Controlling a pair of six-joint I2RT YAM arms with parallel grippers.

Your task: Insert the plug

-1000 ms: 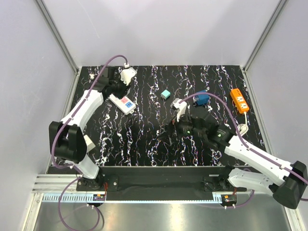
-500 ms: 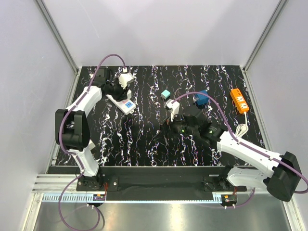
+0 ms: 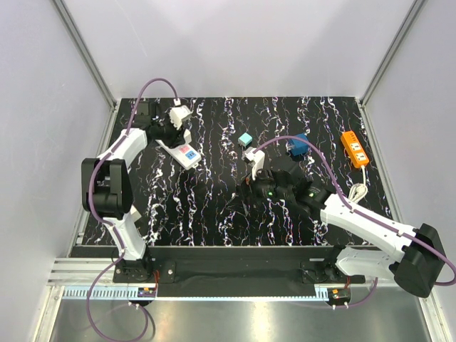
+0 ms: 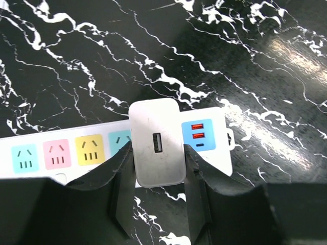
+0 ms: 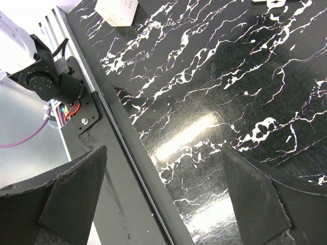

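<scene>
1. No legible text, brand or number in any view.
2. power strip [image 4: 225, 133]: coloured socket faces show pin slots only; the blue panel carries red USB ports, and any print there is too small to read.
3. plug [image 4: 156, 148]: plain white face with one USB port.
4. scale strip [image 3: 235, 294] on the near rail: tick marks only, digits unreadable.

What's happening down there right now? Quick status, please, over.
Left tool shut on white plug. Plug aimed at power strip, by its teal socket. Right tool open, empty, off to the side. Nothing seen blocking.
</scene>
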